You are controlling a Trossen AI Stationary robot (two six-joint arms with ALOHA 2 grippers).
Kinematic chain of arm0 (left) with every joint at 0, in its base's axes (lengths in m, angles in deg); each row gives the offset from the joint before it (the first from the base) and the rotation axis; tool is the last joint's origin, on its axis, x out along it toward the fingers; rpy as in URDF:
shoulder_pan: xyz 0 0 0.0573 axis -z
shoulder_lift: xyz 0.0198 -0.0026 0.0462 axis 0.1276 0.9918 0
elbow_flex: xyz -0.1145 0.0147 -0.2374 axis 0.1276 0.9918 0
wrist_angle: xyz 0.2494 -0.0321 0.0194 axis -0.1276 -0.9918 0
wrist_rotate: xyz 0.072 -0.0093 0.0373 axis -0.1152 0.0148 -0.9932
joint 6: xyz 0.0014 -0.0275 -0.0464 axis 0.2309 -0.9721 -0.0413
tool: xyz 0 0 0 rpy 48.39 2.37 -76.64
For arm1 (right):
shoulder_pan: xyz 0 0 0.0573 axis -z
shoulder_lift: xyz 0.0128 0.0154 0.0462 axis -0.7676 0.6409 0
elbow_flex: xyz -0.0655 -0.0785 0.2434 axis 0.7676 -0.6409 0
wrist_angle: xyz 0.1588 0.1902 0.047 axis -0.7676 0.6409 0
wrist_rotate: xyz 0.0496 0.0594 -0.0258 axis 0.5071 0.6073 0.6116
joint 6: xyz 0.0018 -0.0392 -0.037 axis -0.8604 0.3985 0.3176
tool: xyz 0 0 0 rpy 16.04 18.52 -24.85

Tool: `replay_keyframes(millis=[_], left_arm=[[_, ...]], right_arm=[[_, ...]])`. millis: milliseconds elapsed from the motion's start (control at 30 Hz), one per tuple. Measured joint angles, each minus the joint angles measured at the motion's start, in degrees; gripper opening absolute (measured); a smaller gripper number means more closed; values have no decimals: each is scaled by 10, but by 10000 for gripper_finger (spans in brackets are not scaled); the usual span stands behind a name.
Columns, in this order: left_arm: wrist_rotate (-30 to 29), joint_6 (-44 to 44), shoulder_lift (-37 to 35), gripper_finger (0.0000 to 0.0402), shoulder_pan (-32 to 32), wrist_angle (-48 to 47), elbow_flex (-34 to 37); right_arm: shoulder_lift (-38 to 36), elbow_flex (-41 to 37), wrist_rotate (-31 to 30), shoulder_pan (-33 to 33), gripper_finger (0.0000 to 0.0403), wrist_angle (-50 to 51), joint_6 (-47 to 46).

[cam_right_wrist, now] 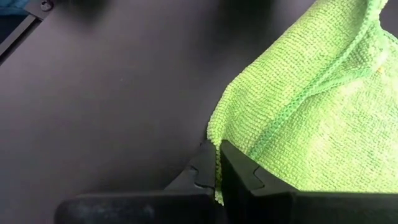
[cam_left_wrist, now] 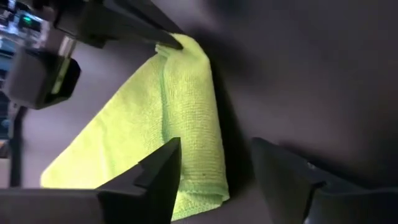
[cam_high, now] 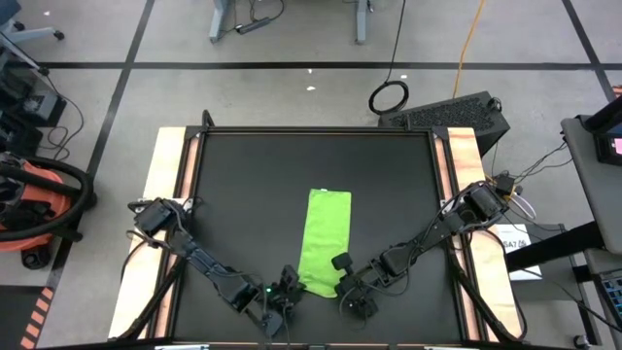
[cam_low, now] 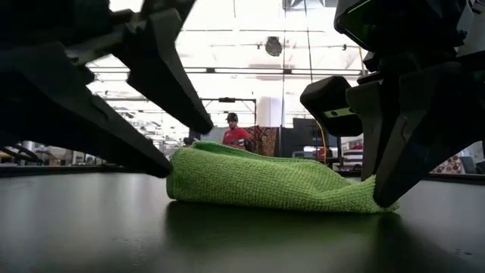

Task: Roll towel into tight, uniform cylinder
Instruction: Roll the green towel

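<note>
Fingers of the right gripper (cam_right_wrist: 217, 163) are pressed together on a thin edge of the towel (cam_high: 326, 241), pinching the cloth at its near right corner. Seen from the low camera, this right gripper (cam_low: 385, 199) comes down on the towel's (cam_low: 265, 182) right end, its tips at the mat. The left gripper (cam_left_wrist: 214, 165) has its fingers spread apart, holding nothing; one finger (cam_left_wrist: 163, 167) lies over the towel's (cam_left_wrist: 165, 118) fabric and the other hovers above bare mat just beside the folded edge. From above, the left gripper (cam_high: 282, 297) sits at the near left corner of the towel and the right gripper (cam_high: 348, 284) at the near right corner, both close to the front edge of the black mat (cam_high: 243, 185).

Lime-green and plain, the towel lies folded into a long narrow strip on the middle of the mat, running from near the front edge toward the centre. Its near end is bunched up into a low, soft hump, visible from table height, while the far part lies flat. Wooden table edges (cam_high: 165, 165) show on either side of the mat. Beyond the table, in the room behind, a person (cam_low: 236, 133) in a red top stands far off.
</note>
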Motion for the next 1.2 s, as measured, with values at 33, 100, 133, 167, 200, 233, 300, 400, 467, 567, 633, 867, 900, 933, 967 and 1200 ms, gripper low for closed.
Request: replay_keyframes(millis=[33,100,133,167,200,233,300,400,467,567,633,867,900,933,967,1200], left_arm=[[9,0,0,196,-4,0,0],[18,0,0,192,-12,-1,0],[19,0,0,192,-16,-4,0],[23,0,0,192,-21,-7,0],[31,0,0,191,-25,-10,0],[45,0,0,191,-30,-10,2],[68,-1,1,191,-39,-13,5],[69,-2,5,191,-48,-19,6],[70,-2,10,191,-50,-17,6],[67,-2,25,190,-50,-12,4],[62,-2,33,183,-50,-10,3],[41,-7,39,80,-36,4,4],[43,-9,39,62,-37,3,4],[45,-14,39,43,-38,0,4],[48,-18,39,27,-40,-2,4],[58,-34,40,14,-50,-1,5]], right_arm=[[0,0,0,0,0,0,0],[0,0,0,0,0,0,-3],[0,0,0,0,0,0,-4],[0,0,0,0,0,0,-4],[0,0,0,0,0,0,-4],[0,0,0,0,0,0,-4],[0,0,0,0,0,0,-4],[0,0,0,0,0,0,-4],[0,0,0,0,0,0,-4],[0,0,0,0,0,0,-4],[0,0,0,0,0,0,-4],[0,0,-1,0,0,0,-4],[0,0,-1,0,0,0,-4],[0,0,-1,0,0,0,-4],[0,0,-1,0,0,0,-4],[0,0,7,0,0,0,-15]])
